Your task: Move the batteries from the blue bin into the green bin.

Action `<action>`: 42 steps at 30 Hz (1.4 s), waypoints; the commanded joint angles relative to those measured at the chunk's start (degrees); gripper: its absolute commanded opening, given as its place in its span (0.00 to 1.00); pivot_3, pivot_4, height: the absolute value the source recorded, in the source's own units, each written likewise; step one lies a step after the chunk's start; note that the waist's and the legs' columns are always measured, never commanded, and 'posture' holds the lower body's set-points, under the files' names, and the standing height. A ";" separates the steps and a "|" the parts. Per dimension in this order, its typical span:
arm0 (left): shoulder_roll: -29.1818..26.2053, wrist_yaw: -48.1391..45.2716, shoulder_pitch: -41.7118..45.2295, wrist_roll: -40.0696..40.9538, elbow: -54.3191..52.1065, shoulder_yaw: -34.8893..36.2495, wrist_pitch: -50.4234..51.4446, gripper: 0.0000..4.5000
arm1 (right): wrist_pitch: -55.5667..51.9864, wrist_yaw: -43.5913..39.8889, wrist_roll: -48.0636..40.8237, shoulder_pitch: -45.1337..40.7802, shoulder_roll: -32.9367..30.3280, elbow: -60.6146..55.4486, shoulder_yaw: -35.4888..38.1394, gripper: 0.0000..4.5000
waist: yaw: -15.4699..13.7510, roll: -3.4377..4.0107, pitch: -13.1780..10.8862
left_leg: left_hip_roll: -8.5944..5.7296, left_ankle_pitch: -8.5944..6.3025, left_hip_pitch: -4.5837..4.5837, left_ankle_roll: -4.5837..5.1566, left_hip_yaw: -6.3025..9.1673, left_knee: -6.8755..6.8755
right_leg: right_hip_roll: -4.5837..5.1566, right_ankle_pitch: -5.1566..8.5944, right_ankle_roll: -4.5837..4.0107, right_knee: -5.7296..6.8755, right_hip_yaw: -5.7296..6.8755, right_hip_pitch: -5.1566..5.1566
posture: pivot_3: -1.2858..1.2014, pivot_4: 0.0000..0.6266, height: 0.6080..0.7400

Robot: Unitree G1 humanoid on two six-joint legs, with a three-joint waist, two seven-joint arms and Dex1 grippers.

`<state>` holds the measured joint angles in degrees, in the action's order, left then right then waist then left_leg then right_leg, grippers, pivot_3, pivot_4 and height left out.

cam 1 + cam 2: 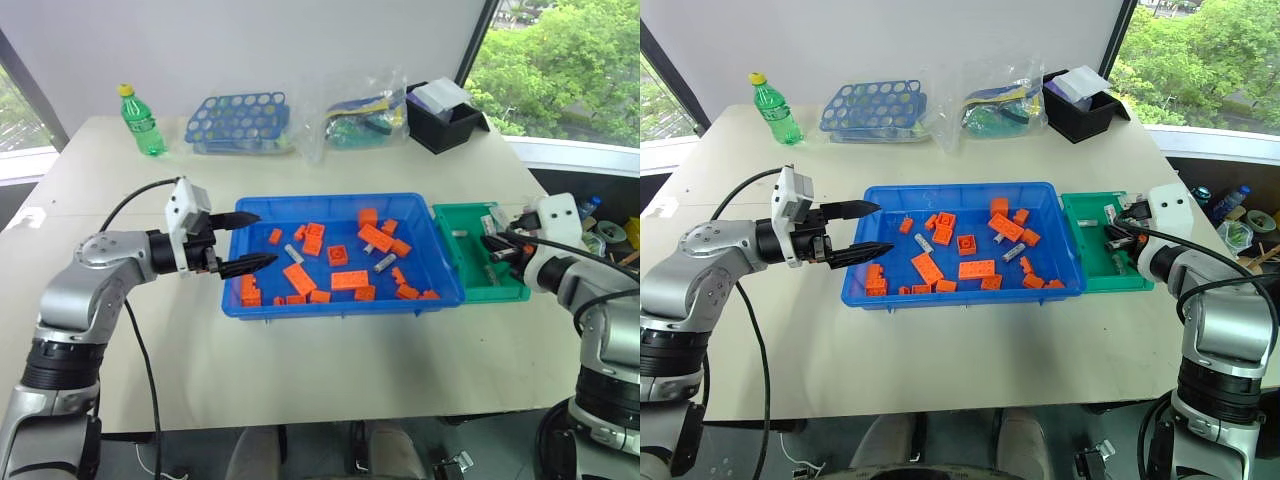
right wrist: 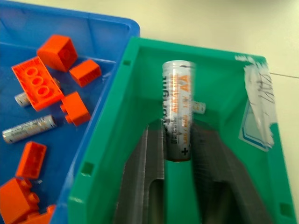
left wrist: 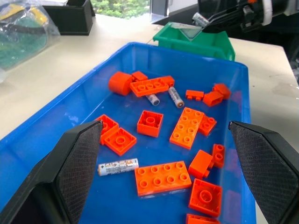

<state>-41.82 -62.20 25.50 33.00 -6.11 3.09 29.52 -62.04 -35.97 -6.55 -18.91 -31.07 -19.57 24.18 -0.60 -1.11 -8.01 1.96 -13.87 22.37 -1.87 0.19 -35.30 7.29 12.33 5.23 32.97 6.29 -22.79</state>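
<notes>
right gripper [image 2: 177, 154] over green bin [image 2: 140, 93] lightly pinches a battery [image 2: 178, 109]; left gripper [image 1: 255, 241] wide open, empty, at blue bin [image 1: 235, 300].

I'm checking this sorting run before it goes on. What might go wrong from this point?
The right end effector holds a battery over the green bin; dropped end-first, it may bounce out.

The left end effector is open over the blue bin, where one battery lies close to an orange brick, so it may pinch the brick too.
</notes>
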 commanded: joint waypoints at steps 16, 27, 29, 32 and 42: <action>-5.31 0.74 -2.93 0.25 -3.99 6.54 -0.21 1.00 | 3.56 4.10 -8.50 -17.37 12.69 6.86 -27.00 0.67 | 1.20 0.10 -0.09 | 0.04 0.00 0.04 0.02 0.11 0.09 | -0.07 0.02 -0.08 0.05 0.04 -0.07 | 0.52 0.24 0.87; -6.95 2.75 -6.86 1.38 -7.74 9.80 0.83 1.00 | 8.88 5.74 -7.64 -20.76 23.33 23.01 -36.19 0.67 | 1.34 0.07 -0.09 | 0.02 0.00 0.06 0.01 0.12 0.06 | -0.06 -0.01 -0.12 0.13 0.03 -0.33 | 0.52 0.24 0.87; -6.85 3.23 -7.26 1.59 -8.52 9.95 1.14 1.00 | 10.46 6.00 -7.12 -21.82 24.34 26.16 -36.41 0.67 | 1.24 0.06 -0.09 | 0.02 0.00 0.06 0.01 0.13 0.05 | -0.07 -0.02 -0.12 0.15 0.03 -0.34 | 0.52 0.24 0.87; -6.69 3.84 -7.77 2.02 -9.60 10.15 1.67 1.00 | 13.35 6.15 -6.04 -23.58 25.59 31.65 -36.81 0.67 | 1.28 0.06 -0.09 | 0.02 0.00 0.05 0.01 0.14 0.05 | -0.07 -0.01 -0.12 0.15 0.03 -0.33 | 0.52 0.24 0.87; -6.47 5.18 -8.19 2.55 -10.37 10.16 1.70 1.00 | 19.36 5.23 -3.01 -26.39 28.46 39.56 -38.64 0.67 | 1.36 0.06 -0.09 | 0.02 0.00 0.05 0.01 0.14 0.06 | -0.08 -0.03 -0.13 0.17 0.03 -0.33 | 0.52 0.24 0.87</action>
<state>-48.13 -57.26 17.37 34.56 -14.78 11.71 31.15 -44.22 -29.90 -10.02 -44.31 -3.17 20.68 -13.73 0.77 -1.05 -8.10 1.98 -13.86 22.42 -1.86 0.33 -35.24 7.21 12.30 5.09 33.13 6.31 -23.11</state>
